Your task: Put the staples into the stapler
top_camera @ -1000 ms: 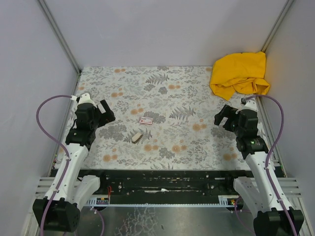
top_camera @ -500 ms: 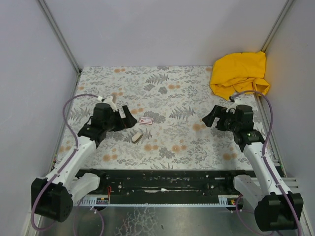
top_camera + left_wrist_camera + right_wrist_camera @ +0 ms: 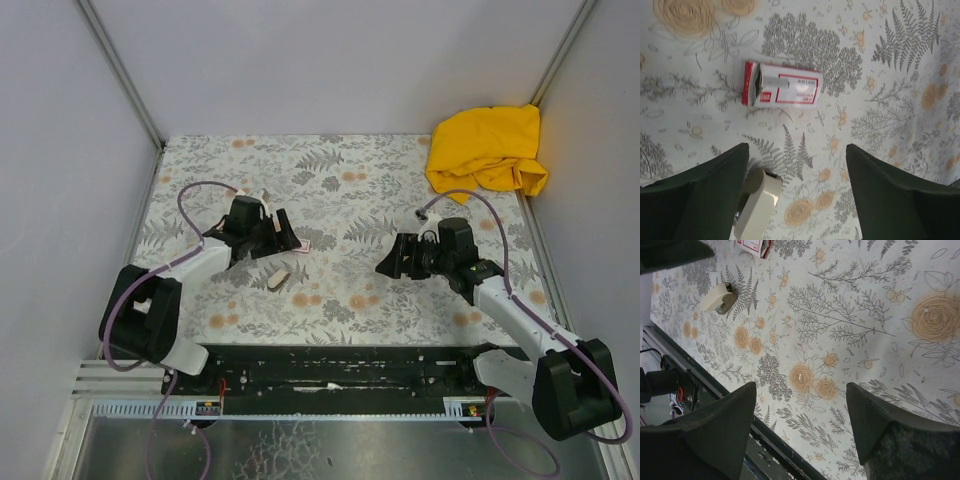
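Starting at the near edge: both arms reach forward over the floral-patterned worktop [image 3: 350, 300], the left arm [image 3: 190, 265] angling inward from the left and the right arm [image 3: 500, 300] inward from the right.

Stapler [image 3: 280, 278]: lies flat on the worktop, left of centre, the nearest loose item. Cream body, long axis on a diagonal. The left wrist view catches it [image 3: 759, 205] at the bottom edge, just beside the finger [image 3: 705, 200] on that view's left side. Not gripped by either arm.

Left claw [image 3: 284, 234]: open, fingers spread wide, nothing between them. It sits just beyond the stapler, at the staple box [image 3: 299, 245]; it is held a little above the cloth. In its own camera the claw [image 3: 796, 150] frames bare cloth, with the box [image 3: 782, 85] lying past the fingertips.

Right claw [image 3: 389, 263]: open and empty, pointing left toward mid-worktop, well apart from both stapler and box. Its own camera shows the claw [image 3: 801, 390] over bare cloth, with the stapler [image 3: 719, 297] and a corner of the box [image 3: 754, 246] far off.

Staple box: white with red print, flat on the cloth, near the stapler but not touching it. One short end is open. A grey sliver there may be the staples [image 3: 776, 84]; too small to confirm.

Yellow cloth [image 3: 487, 150]: crumpled in the far right corner.
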Available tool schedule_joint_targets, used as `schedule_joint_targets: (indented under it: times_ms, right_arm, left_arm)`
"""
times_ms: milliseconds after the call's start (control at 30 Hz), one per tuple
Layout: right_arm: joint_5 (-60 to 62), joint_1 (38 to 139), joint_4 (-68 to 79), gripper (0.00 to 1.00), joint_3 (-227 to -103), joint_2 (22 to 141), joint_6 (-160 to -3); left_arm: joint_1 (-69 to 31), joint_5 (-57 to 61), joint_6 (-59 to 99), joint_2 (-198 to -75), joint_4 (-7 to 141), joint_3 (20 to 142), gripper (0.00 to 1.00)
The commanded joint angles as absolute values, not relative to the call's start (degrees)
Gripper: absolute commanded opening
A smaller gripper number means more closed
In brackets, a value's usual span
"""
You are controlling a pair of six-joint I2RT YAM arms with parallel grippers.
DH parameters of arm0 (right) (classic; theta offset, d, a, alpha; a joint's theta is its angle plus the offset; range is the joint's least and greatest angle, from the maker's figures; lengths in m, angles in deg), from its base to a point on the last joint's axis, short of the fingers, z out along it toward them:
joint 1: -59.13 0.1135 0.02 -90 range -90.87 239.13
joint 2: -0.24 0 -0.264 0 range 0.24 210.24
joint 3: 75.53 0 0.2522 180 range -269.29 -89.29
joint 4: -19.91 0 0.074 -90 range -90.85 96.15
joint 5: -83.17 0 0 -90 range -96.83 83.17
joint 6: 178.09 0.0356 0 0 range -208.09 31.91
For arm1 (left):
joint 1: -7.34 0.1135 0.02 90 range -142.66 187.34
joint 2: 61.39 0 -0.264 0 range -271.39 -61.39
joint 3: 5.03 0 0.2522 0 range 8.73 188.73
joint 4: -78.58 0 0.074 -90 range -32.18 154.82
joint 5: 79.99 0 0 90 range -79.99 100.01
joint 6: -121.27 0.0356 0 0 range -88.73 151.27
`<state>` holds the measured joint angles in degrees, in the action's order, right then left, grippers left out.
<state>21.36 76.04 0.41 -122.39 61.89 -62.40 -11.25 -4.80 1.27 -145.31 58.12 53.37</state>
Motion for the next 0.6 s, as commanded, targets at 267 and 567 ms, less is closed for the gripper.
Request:
schedule_joint_targets:
  times_ms: [267, 567]
  right_arm:
    - [21.94, 78.80, 5.67, 0.74, -122.70, 64.64, -61.11]
    - [22.04, 79.34, 4.92, 0.73, -122.85, 65.56, -61.57]
  left_arm:
    - [-10.06, 2.63, 1.38, -156.08, 64.67, 60.72, 0.55]
    - [-10.05, 2.92, 2.38, -161.56, 64.48, 63.07, 0.45]
